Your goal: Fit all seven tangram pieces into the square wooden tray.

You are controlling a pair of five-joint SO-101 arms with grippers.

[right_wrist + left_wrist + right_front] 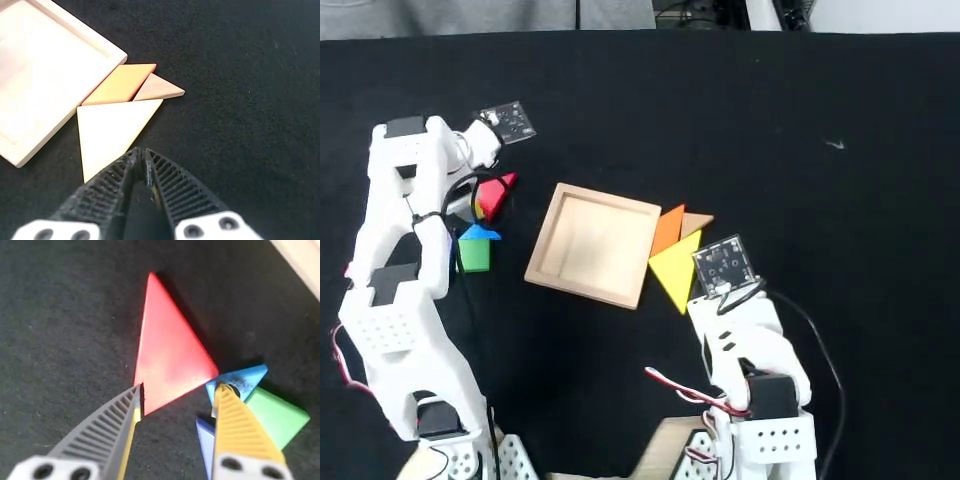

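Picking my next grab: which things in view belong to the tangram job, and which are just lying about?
Job: square wooden tray; red triangle; blue triangle; green square piece; violet-blue piece, partly hidden; orange parallelogram; tan wooden triangle; large yellow triangle.
Lying about: pale wooden board by the arm bases; black table cover.

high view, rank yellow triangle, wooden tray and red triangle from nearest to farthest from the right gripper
From the right gripper:
1. Yellow triangle, just in front of its fingertips.
2. Wooden tray, mid-table, just past the yellow triangle.
3. Red triangle, across the tray, beside the other arm.
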